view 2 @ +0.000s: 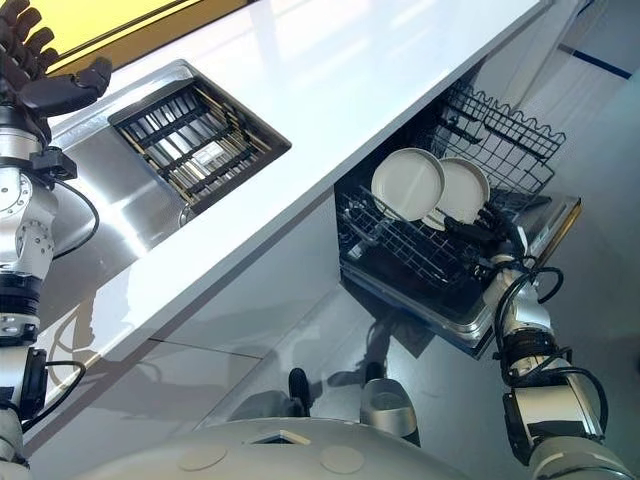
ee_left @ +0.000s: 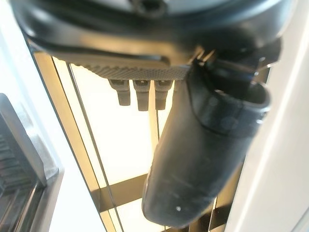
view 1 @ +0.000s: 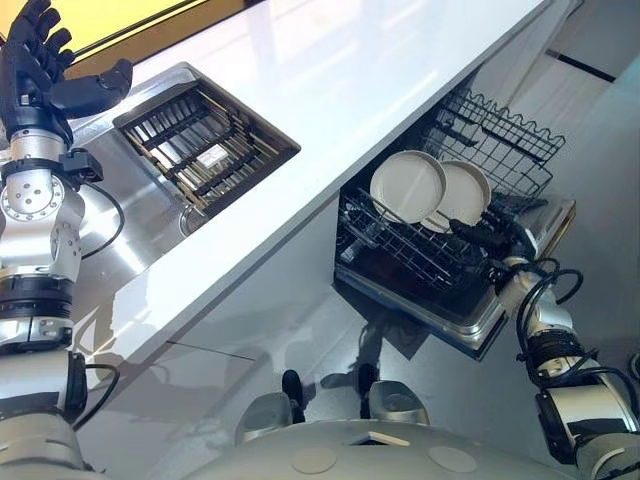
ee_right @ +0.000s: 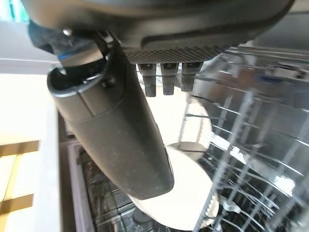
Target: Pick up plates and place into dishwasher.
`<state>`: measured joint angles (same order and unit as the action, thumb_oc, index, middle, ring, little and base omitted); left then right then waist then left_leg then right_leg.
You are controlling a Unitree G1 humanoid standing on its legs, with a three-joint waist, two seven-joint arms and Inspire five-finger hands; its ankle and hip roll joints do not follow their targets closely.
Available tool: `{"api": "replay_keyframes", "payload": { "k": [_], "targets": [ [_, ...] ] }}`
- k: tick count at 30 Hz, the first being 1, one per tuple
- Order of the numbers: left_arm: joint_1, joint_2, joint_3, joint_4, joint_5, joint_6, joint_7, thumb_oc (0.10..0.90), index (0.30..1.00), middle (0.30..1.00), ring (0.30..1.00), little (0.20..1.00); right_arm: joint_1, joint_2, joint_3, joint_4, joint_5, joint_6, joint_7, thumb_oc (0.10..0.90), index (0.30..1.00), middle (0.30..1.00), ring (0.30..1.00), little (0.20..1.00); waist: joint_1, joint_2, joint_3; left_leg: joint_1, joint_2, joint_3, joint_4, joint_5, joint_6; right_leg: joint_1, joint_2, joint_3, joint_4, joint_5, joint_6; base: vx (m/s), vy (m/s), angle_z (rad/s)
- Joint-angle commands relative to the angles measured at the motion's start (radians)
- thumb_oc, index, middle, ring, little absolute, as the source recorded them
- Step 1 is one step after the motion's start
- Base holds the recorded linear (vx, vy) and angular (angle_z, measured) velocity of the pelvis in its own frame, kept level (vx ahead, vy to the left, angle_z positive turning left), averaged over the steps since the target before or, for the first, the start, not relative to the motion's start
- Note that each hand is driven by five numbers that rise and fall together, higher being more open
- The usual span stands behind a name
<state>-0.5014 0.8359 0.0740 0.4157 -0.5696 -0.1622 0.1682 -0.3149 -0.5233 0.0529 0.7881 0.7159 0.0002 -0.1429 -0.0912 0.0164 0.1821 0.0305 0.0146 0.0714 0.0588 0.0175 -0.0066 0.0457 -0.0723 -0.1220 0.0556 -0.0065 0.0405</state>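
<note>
Right hand [view 1: 488, 232] is hovering at the lower rack [view 1: 400, 250], fingers straight, thumb spread, gripping nothing. Two round, glossy white plates [view 1: 407, 185] are standing on edge among its thin dark wire tines, just beside the hand. Advisable: drawing straight back, clear of the wires. Left hand [view 1: 40, 60] is hanging open above the steel sink [view 1: 140, 215].

Left hand [view 1: 38, 75] raised, fingers [view 1: 36, 22] spread; right hand [view 1: 488, 236] low, outstretched, fingers [ee_right: 167, 79] straight.
</note>
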Motion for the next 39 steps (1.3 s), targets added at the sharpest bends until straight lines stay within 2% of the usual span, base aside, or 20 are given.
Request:
{"api": "replay_keyframes", "payload": {
  "k": [1,6,12,19,21,23,24,27,31,36,39],
  "targets": [
    [-0.017,0.044,-0.003,-0.019,-0.02,-0.114,0.028,0.8,0.9,0.9,0.9,0.9,-0.039,-0.026,-0.03,-0.008,0.027,-0.162,-0.021,0.8,0.9,0.9,0.9,0.9,0.017,0.028,-0.119,0.04,-0.019,-0.002,-0.058,-0.062,-0.028,-0.027,0.036,-0.034,0.141,-0.116,0.057,0.01,0.002,0.04],
    [-0.005,0.054,0.003,-0.039,-0.029,-0.098,0.035,0.8,0.9,0.9,0.9,0.9,-0.021,-0.013,-0.043,0.029,0.038,-0.173,-0.037,0.8,0.9,0.9,0.9,0.9,0.025,0.032,-0.12,0.043,-0.019,-0.011,-0.064,-0.06,-0.027,-0.026,0.033,-0.041,0.142,-0.114,0.059,0.01,0.003,0.12],
    [0.009,0.055,0.007,-0.061,-0.028,-0.075,0.044,0.8,0.9,0.9,0.9,0.9,-0.002,-0.004,-0.05,0.048,0.018,-0.239,-0.127,0.8,0.9,0.9,0.9,0.9,0.032,0.034,-0.118,0.048,-0.018,-0.023,-0.073,-0.056,-0.026,-0.022,0.034,-0.047,0.135,-0.115,0.058,0.01,-0.005,0.12],
    [0.025,0.063,0.025,-0.076,-0.04,-0.057,0.03,0.8,0.9,0.9,0.9,0.9,0.025,0.018,-0.055,0.064,0.04,-0.253,-0.098,0.8,0.9,0.9,0.9,0.9,0.038,0.036,-0.116,0.048,-0.018,-0.03,-0.074,-0.054,-0.024,-0.021,0.035,-0.047,0.134,-0.114,0.057,0.0,0.0,0.03],
    [0.025,0.069,0.025,-0.08,-0.046,-0.053,0.029,0.8,0.9,0.9,0.9,0.9,0.025,0.01,-0.044,0.044,-0.032,-0.284,-0.144,0.8,0.9,0.9,0.9,0.9,0.038,0.035,-0.115,0.048,-0.017,-0.03,-0.075,-0.053,-0.025,-0.019,0.035,-0.047,0.131,-0.111,0.057,-0.02,0.002,0.04],
    [0.031,0.074,0.026,-0.091,-0.05,-0.053,0.038,0.8,0.9,0.9,0.9,0.9,0.024,-0.01,-0.017,-0.02,-0.197,-0.326,-0.267,0.8,0.9,0.9,0.9,0.9,0.034,0.034,-0.111,0.047,-0.017,-0.028,-0.077,-0.05,-0.026,-0.02,0.037,-0.046,0.129,-0.105,0.058,-0.04,0.011,0.02],
    [0.036,0.076,0.031,-0.097,-0.052,-0.054,0.043,0.8,0.9,0.9,0.9,0.9,0.021,-0.031,0.002,-0.066,-0.311,-0.357,-0.365,0.8,0.9,0.9,0.9,0.9,0.031,0.034,-0.109,0.046,-0.017,-0.027,-0.079,-0.048,-0.027,-0.022,0.037,-0.044,0.129,-0.102,0.058,-0.05,0.019,0.0],
    [0.07,0.066,0.051,-0.094,-0.045,-0.085,0.056,0.8,0.9,0.9,0.9,0.9,0.041,-0.056,0.003,-0.199,-0.41,-0.355,-0.504,0.8,0.9,0.9,0.9,0.9,0.016,0.035,-0.101,0.048,-0.017,-0.019,-0.083,-0.046,-0.021,-0.033,0.037,-0.034,0.141,-0.092,0.063,-0.05,0.033,-0.03],
    [0.082,0.063,0.079,-0.093,-0.044,-0.085,0.062,0.8,0.9,0.9,0.9,0.9,0.056,-0.06,-0.044,-0.165,-0.326,-0.364,-0.45,0.8,0.9,0.9,0.9,0.9,0.004,0.033,-0.102,0.05,-0.015,-0.011,-0.086,-0.05,-0.018,-0.038,0.035,-0.031,0.148,-0.098,0.067,-0.04,0.016,-0.05],
    [0.101,0.113,0.134,-0.04,-0.073,-0.068,0.026,0.8,0.9,0.9,0.9,0.9,0.068,-0.033,-0.084,-0.083,-0.219,-0.355,-0.347,0.8,0.9,0.9,0.9,0.9,-0.008,0.031,-0.115,0.054,-0.009,0.02,-0.087,-0.051,-0.02,-0.04,0.032,-0.034,0.146,-0.091,0.075,0.01,-0.02,-0.19],
    [0.125,0.133,0.165,-0.026,-0.082,-0.054,0.008,0.8,0.9,0.9,0.9,0.9,0.068,-0.018,-0.094,-0.055,-0.213,-0.347,-0.343,0.8,0.9,0.9,0.9,0.9,-0.008,0.035,-0.119,0.059,-0.002,0.037,-0.078,-0.058,-0.02,-0.033,0.032,-0.033,0.139,-0.096,0.075,0.07,-0.064,-0.29]
  ]
}}
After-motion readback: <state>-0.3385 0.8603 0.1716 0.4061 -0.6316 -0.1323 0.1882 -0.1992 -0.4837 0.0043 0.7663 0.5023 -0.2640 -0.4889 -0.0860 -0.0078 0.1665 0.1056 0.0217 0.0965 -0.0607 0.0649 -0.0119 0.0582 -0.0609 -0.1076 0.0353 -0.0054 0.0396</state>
